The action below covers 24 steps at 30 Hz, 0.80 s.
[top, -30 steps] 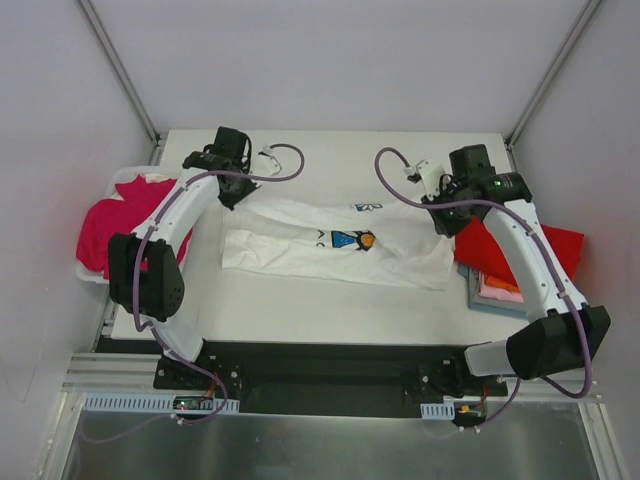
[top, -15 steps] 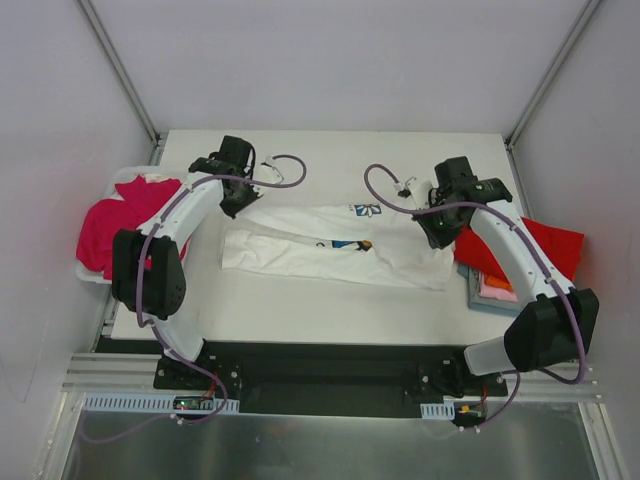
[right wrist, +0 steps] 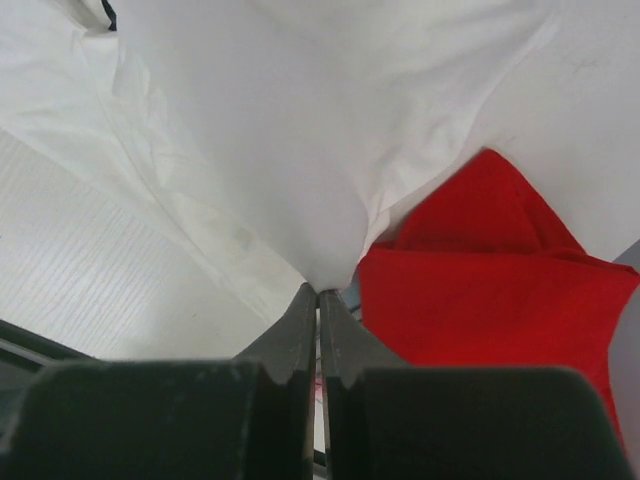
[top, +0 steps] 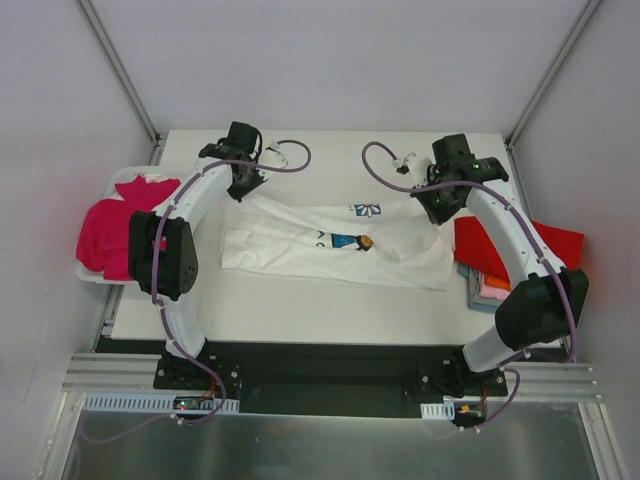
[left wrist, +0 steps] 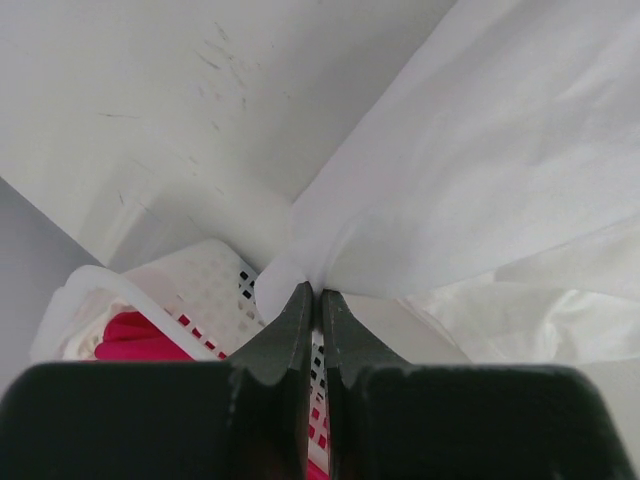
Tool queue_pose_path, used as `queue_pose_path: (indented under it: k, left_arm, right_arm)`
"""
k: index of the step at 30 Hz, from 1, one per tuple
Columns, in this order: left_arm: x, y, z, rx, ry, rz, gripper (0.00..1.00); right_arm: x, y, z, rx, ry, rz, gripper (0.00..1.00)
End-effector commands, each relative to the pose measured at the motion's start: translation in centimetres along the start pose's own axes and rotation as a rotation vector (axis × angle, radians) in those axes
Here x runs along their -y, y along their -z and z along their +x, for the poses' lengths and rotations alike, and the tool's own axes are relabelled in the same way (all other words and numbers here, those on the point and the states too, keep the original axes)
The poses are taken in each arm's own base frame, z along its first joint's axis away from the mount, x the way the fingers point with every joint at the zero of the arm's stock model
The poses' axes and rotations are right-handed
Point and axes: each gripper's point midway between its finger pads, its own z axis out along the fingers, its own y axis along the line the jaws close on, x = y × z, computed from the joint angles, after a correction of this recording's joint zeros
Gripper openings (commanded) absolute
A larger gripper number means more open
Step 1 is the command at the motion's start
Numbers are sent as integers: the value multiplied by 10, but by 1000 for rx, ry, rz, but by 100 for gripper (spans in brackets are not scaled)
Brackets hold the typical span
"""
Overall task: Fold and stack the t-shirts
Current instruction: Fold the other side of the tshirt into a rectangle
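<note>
1. 1 white t-shirt (top: 340,245), printed, lying crumpled across the middle of the bench (top: 300,305), its far corners raised.
2. 1 left gripper (left wrist: 318,292): jaws closed on the white t-shirt's far-left corner.
3. 1 right gripper (right wrist: 318,291): jaws closed on its far-right corner, just beside the red t-shirt (top: 550,245).
4. 1 stack (top: 492,290) at the bench's right edge, with the red t-shirt on top and pink and orange layers showing beneath.
5. 1 magenta t-shirt (top: 100,235), heaped in a white basket (top: 128,175) at the left edge.
</note>
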Motion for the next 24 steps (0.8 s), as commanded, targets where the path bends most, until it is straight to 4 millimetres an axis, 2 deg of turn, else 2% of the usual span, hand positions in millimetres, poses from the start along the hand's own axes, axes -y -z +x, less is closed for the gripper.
queue_pose_path:
  k: [1, 9, 17, 24]
  left_arm:
    - [-16, 6, -8, 11, 13, -48, 0]
    - [-40, 12, -10, 25, 68, -105, 0]
    - [-47, 18, -7, 29, 83, -124, 0]
    - [-39, 13, 1, 15, 78, -101, 0]
  right_arm:
    - [20, 15, -14, 42, -7, 62, 1]
    - [40, 25, -21, 68, -54, 98, 1]
    - [50, 30, -18, 78, -96, 120, 1]
    - [46, 25, -15, 66, -103, 96, 1]
